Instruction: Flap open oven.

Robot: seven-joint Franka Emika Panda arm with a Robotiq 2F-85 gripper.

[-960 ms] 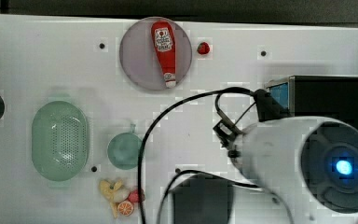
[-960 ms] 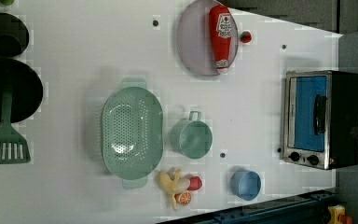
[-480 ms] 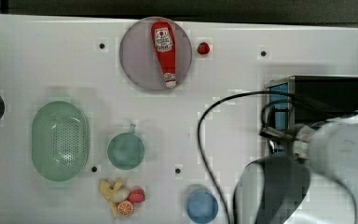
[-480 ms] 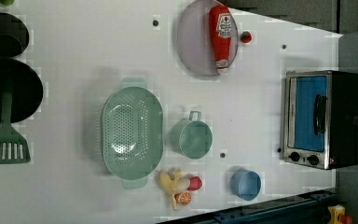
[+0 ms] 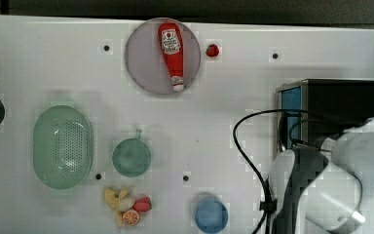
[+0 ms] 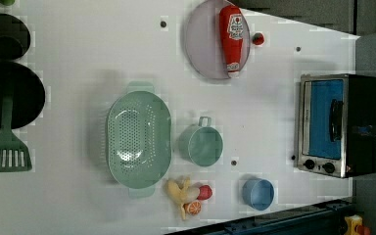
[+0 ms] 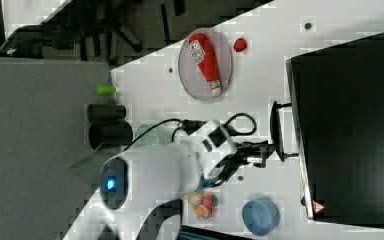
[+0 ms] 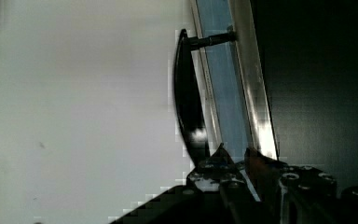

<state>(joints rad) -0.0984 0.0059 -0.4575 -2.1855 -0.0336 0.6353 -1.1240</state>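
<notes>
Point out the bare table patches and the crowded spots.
Free: between the round grey plate and black bowls, and between the green mug and black-topped toaster oven. Crowded: around the green colander, toy fruit, blue cup.

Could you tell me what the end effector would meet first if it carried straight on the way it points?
Probably the black bar handle of the boxy toaster oven; the end effector points at it, though depth is unclear.

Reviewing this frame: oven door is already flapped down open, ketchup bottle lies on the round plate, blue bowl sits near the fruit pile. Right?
Not quite. The oven door is shut, flush with its frame, as the left view shows. The ketchup bottle does lie on the round plate, the blue bowl near the fruit pile.
</notes>
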